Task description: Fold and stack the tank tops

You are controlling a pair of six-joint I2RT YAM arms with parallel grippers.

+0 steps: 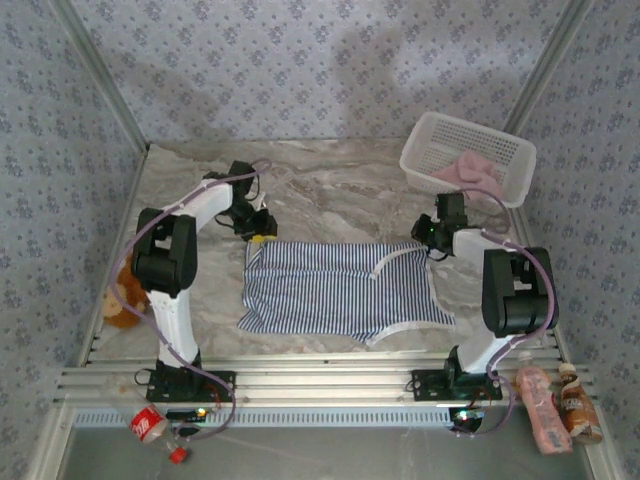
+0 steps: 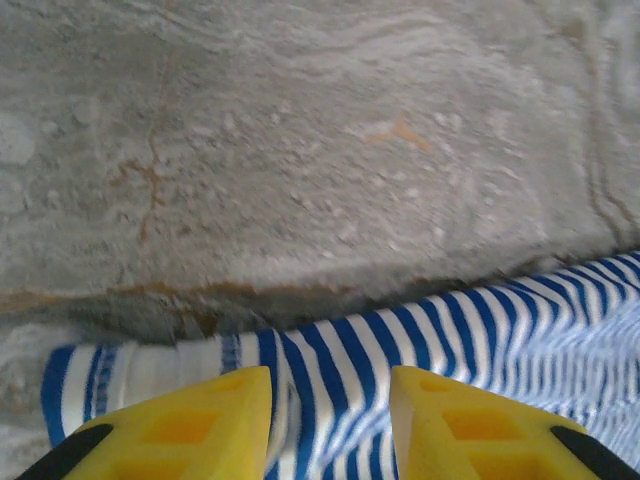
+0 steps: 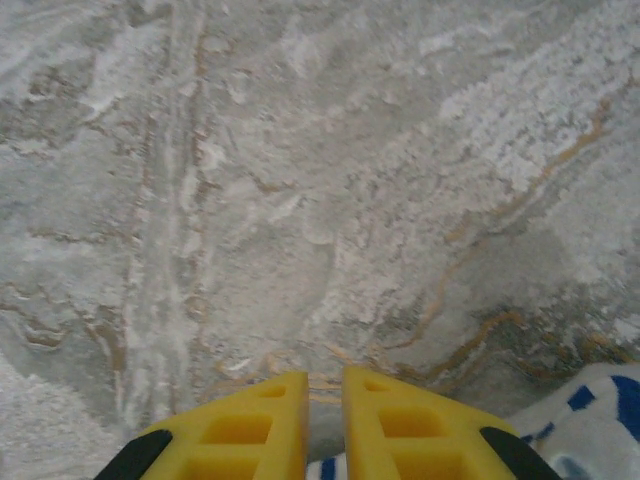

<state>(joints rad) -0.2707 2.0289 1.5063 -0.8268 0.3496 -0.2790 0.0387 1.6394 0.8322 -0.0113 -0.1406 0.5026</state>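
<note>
Two far corners of striped tank top (image 1: 330,290), flat by table (image 1: 330,190) near edge, to pinch evenly: left gripper (image 2: 329,385) part-open over cloth, right gripper (image 3: 325,380) nearly closed, hold unclear. Pink tank top (image 1: 462,168) in basket (image 1: 515,175), far-right corner.

End effector (image 2: 330,410) jaws parted above striped tank top (image 2: 480,330) edge; marble table (image 2: 300,150) beyond.

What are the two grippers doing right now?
Left gripper: open, over the striped tank top edge, holding nothing.
Right gripper: nearly shut, near that top's edge.
</note>
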